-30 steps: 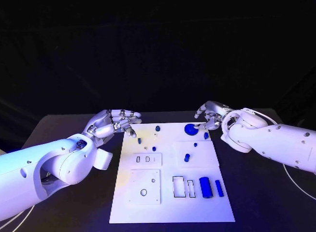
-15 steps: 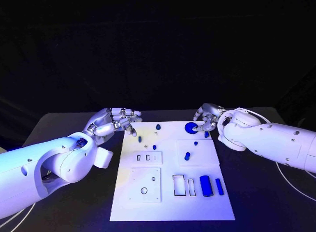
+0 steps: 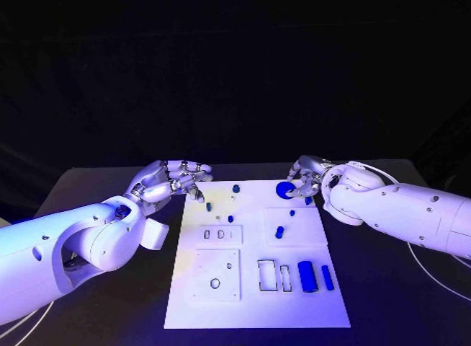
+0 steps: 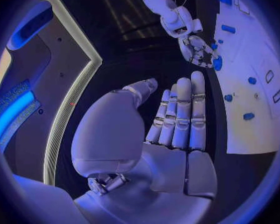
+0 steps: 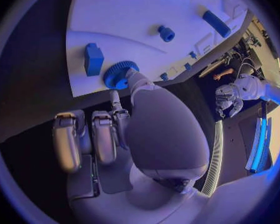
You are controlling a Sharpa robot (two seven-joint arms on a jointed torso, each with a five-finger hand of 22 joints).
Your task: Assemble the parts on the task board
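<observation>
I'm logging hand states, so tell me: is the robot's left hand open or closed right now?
Open. The left hand holds nothing; in its wrist view the fingers stretch out straight over the black table beside the task board.

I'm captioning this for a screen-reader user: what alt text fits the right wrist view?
The right hand touches a blue toothed gear at the edge of the white task board. A blue block, a small blue round part and a blue bar also sit on the board.

Right hand (image 5: 124, 129) — fingertip touching a blue gear (image 5: 117, 74) at the task board (image 5: 134, 15) edge.
</observation>
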